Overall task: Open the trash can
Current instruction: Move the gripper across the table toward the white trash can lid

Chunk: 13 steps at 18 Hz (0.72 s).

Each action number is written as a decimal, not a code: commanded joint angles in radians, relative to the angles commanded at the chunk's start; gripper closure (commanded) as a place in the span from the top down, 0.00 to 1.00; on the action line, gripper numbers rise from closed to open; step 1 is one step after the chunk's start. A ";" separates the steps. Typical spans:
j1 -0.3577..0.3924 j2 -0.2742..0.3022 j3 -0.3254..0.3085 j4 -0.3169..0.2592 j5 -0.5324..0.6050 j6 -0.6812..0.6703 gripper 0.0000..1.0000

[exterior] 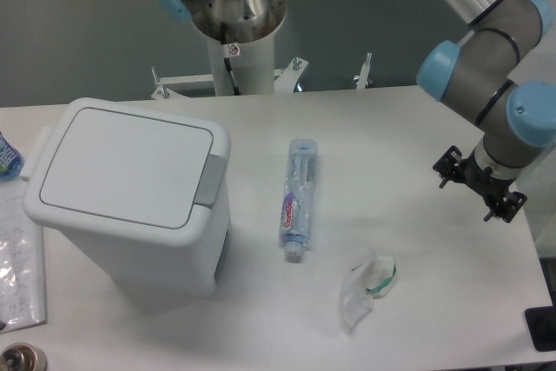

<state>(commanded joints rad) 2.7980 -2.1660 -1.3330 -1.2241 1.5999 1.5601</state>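
Hovering well right of trash can (130,193), lid shut, gripper (480,185) holds nothing, finger gap unclear; risk: missing grey latch (210,182), shoving bin.

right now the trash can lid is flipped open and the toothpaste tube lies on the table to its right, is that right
Not quite. The camera view shows the trash can with its lid shut flat, the grey latch at its right edge. The rest holds: the toothpaste tube lies on the table to its right.

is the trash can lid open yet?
No, the flat lid lies shut on the trash can, and the gripper is far off to the side.
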 joint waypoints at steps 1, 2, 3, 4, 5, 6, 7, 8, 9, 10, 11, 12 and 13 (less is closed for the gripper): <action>-0.005 0.000 -0.002 -0.002 0.000 0.000 1.00; -0.008 0.002 -0.008 -0.002 0.000 0.000 1.00; -0.017 0.003 -0.009 -0.002 0.000 -0.002 1.00; -0.026 0.005 -0.009 -0.003 0.002 -0.006 1.00; -0.029 0.012 -0.009 -0.006 -0.001 -0.011 1.00; -0.031 0.015 -0.009 -0.009 -0.018 -0.015 1.00; -0.037 0.015 -0.009 -0.012 -0.043 -0.018 1.00; -0.037 0.020 -0.011 -0.014 -0.069 -0.029 1.00; -0.038 0.028 -0.015 -0.021 -0.093 -0.055 1.00; -0.038 0.035 -0.017 -0.029 -0.119 -0.096 1.00; -0.041 0.041 -0.017 -0.037 -0.145 -0.135 1.00; -0.043 0.049 -0.017 -0.044 -0.170 -0.167 1.00; -0.054 0.057 -0.015 -0.054 -0.187 -0.187 1.00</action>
<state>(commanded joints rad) 2.7444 -2.1093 -1.3484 -1.2777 1.4130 1.3731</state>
